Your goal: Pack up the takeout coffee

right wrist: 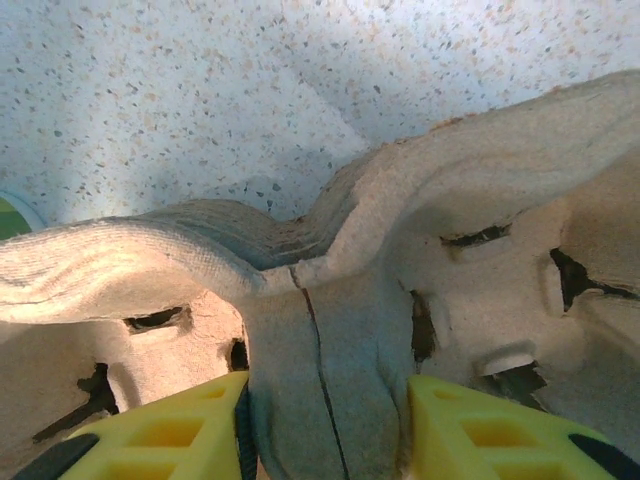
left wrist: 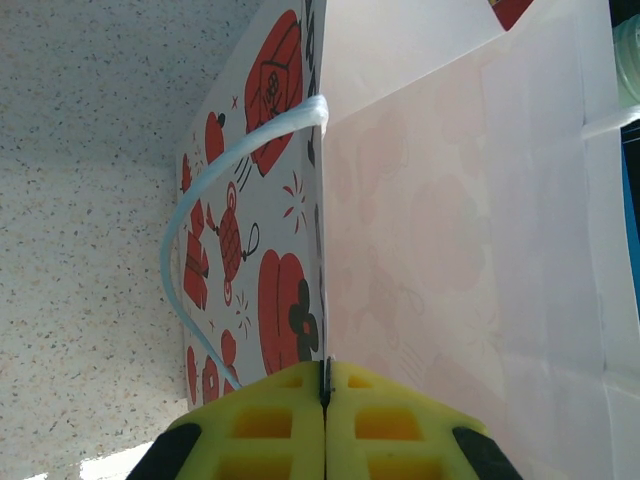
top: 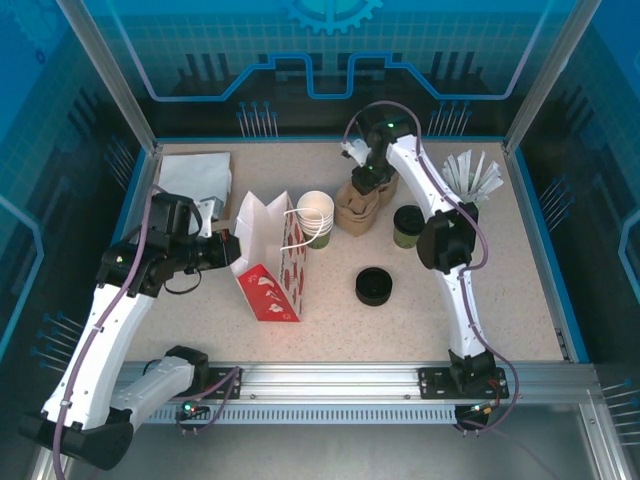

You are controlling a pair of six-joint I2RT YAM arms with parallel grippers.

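Nearest you, a black lid (top: 374, 286) lies alone on the table (top: 330, 335), right of centre. Left of it stands the bag (top: 270, 272), white with red print, mouth upward. Your left gripper (top: 228, 250) has its jaws pressed together on the bag's left edge. The left wrist view shows the yellow pads (left wrist: 270, 420) meeting with the paper wall (left wrist: 450, 200) pinched between them, and a clear handle (left wrist: 195, 210) looping off the printed side.

Just past the bag's far right corner is the cup (top: 315, 212), upright on the table, white rim and inside showing, not in the bag. You cannot tell whether it touches the bag.

Right of the cup sits the brown carrier (top: 355, 215). Your right gripper (top: 368, 185) comes down on it from behind, jaws clamped on the carrier's centre ridge (right wrist: 330, 330), one pad against each side. A dark cup (top: 407, 227) stands just right of the carrier.

Farthest off, near the right rear corner, a stick cup (top: 470, 178) fans out white sticks.
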